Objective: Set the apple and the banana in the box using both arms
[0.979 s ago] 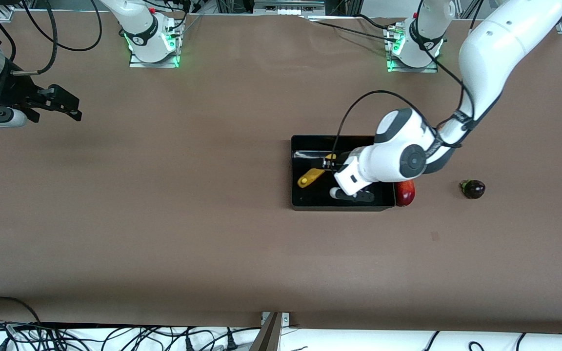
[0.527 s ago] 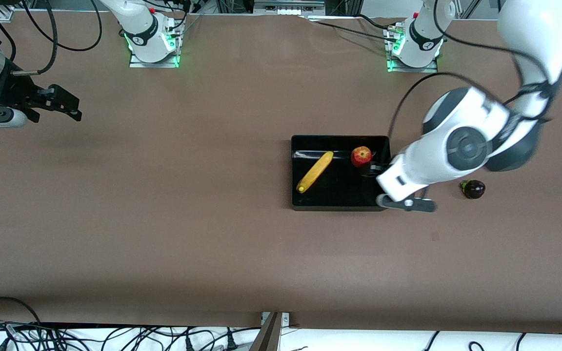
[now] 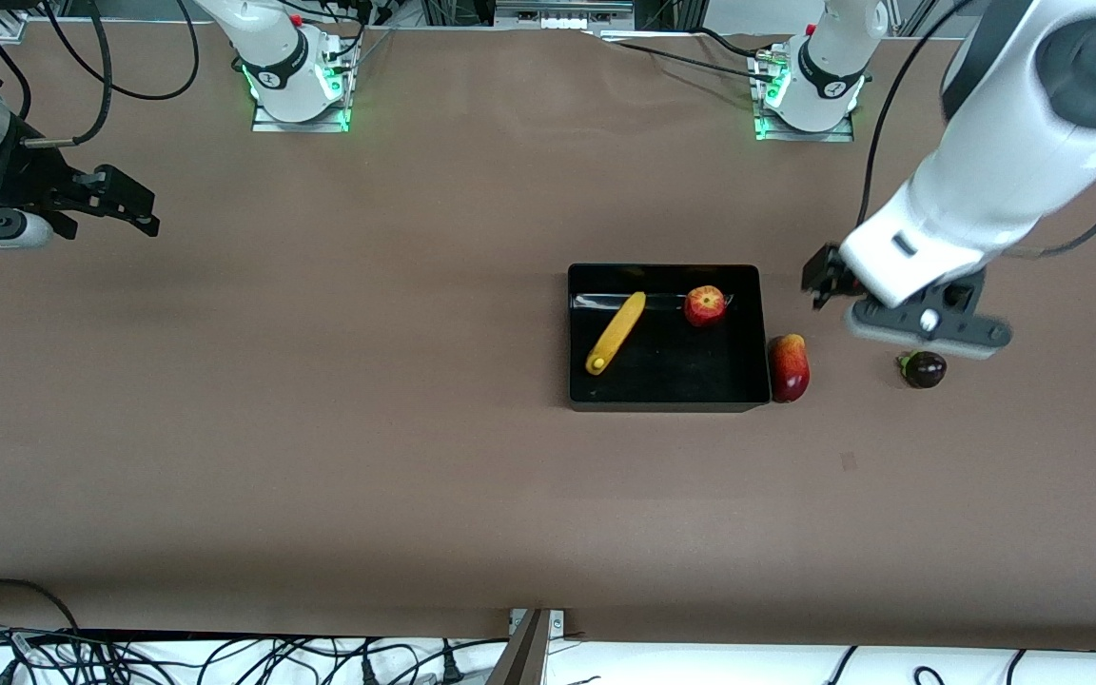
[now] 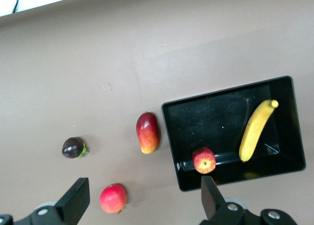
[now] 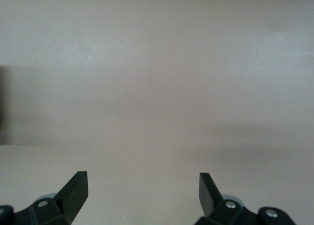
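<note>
**Two white arms, black hands and trailing cables**

Both arms are glossy white, built of rounded jointed segments with dark grey round caps at the joints. Each base sits on a metal plate glowing green at its edge, one at 11 o'clock in the front view, one at 1 o'clock. Black cables loop along the links. The left gripper (image 3: 822, 282) is black under a white wrist block with a pale-edged dark grey camera bar. The right gripper (image 3: 134, 211) is black, mounted on a silver ribbed cylinder with a small blue light. Its fingers (image 5: 73, 189) are black wedges with silver screws.
</note>
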You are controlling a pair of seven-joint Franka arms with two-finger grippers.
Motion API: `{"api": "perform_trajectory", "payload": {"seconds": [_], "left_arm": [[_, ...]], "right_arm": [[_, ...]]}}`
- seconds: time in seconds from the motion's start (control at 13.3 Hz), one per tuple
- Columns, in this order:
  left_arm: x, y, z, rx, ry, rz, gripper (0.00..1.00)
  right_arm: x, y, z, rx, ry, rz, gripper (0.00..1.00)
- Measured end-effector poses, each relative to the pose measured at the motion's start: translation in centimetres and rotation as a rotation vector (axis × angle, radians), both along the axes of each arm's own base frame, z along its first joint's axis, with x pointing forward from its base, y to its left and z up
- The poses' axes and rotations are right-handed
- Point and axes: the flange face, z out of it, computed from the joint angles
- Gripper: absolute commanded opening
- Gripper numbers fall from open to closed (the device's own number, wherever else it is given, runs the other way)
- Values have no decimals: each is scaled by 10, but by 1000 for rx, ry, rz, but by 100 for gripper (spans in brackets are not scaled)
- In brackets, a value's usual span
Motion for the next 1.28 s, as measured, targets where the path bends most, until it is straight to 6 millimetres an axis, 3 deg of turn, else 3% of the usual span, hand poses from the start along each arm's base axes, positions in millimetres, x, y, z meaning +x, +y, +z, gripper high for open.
{"api": "perform_trajectory", "payload": {"seconds": [0.15, 0.3, 0.45, 0.75, 1.05, 1.28], "left_arm": [[-13, 29, 13, -44, 25, 32, 100], [-20, 69, 11, -40, -20, 100, 100], [-36, 95, 3, -36, -61, 140, 100], [-60, 106, -2, -26, -54, 158, 100], [-60, 122, -4, -34, -44, 186, 100], [-60, 123, -4, -34, -37, 188, 100]], "right_arm": [[0, 0, 0, 0, 0, 0, 100], [0, 0, 0, 0, 0, 0, 100], [0, 0, 0, 0, 0, 0, 100], [0, 0, 0, 0, 0, 0, 100], [0, 0, 0, 0, 0, 0, 100], [0, 0, 0, 0, 0, 0, 100]]}}
